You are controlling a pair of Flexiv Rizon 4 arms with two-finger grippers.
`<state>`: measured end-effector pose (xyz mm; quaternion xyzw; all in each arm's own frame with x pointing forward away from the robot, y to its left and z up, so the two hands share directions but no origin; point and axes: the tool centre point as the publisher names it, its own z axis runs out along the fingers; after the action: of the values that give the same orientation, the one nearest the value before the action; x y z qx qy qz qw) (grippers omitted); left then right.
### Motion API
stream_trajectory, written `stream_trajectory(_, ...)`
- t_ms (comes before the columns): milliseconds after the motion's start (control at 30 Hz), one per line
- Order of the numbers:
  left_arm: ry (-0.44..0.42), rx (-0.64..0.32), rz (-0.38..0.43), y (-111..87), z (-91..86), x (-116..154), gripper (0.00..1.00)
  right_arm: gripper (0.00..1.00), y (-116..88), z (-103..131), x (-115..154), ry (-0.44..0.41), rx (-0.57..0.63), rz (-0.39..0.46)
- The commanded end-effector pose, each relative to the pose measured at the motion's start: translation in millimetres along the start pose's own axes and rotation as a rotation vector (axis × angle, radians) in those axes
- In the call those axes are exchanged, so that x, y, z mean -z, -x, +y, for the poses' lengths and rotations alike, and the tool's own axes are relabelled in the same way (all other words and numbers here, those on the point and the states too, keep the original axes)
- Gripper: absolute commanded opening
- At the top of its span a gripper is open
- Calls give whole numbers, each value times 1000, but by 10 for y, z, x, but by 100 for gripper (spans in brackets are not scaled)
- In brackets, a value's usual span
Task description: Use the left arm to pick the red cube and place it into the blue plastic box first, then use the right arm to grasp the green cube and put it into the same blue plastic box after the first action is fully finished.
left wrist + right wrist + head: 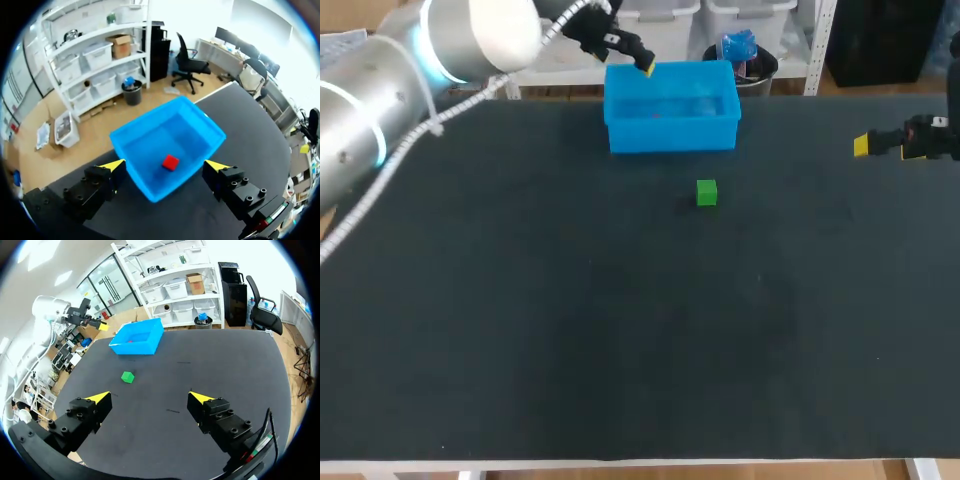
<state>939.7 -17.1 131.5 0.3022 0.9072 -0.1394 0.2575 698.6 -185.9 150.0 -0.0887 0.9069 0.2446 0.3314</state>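
My left fingers [92, 187] are black with bright yellow tips, and my right fingers [220, 415] wear the same black and yellow. The red cube [170, 162] is a plain, even red. The blue plastic box [672, 135] is sky blue all over. The green cube [707, 193] is solid green. The counter [620, 320] is near-black and unpatterned. My left arm [380, 90] is silver-grey with a pale blue glowing band.

A black-topped table [620, 340] with a pale front edge
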Motion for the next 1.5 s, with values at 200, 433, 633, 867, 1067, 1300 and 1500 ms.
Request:
stream_trajectory(200, -1, -11, -261, -1333, -318, 1118, 100, 100, 3, 2, -6, -2, 0, 1)
stream_trajectory(433, 5, 24, -292, -1959, -469, 1403, 100, 100, 3, 2, -6, -2, 0, 1)
stream_trajectory(633, 5, 35, -345, -2379, -564, 1619, 100, 100, 3, 2, -6, -2, 0, 1)
stream_trajectory(867, -42, -5, -410, -2720, -598, 1838, 100, 100, 3, 2, -6, -2, 0, 1)
stream_trajectory(1067, -102, -43, -382, -2893, -627, 1848, 100, 100, 3, 2, -6, -2, 0, 1)
stream_trajectory(1300, -153, -64, -345, -2893, -621, 1852, 100, 100, 3, 2, -6, -2, 0, 1)
stream_trajectory(1500, -179, -87, -322, -2873, -605, 1853, 100, 100, 3, 2, -6, -2, 0, 1)
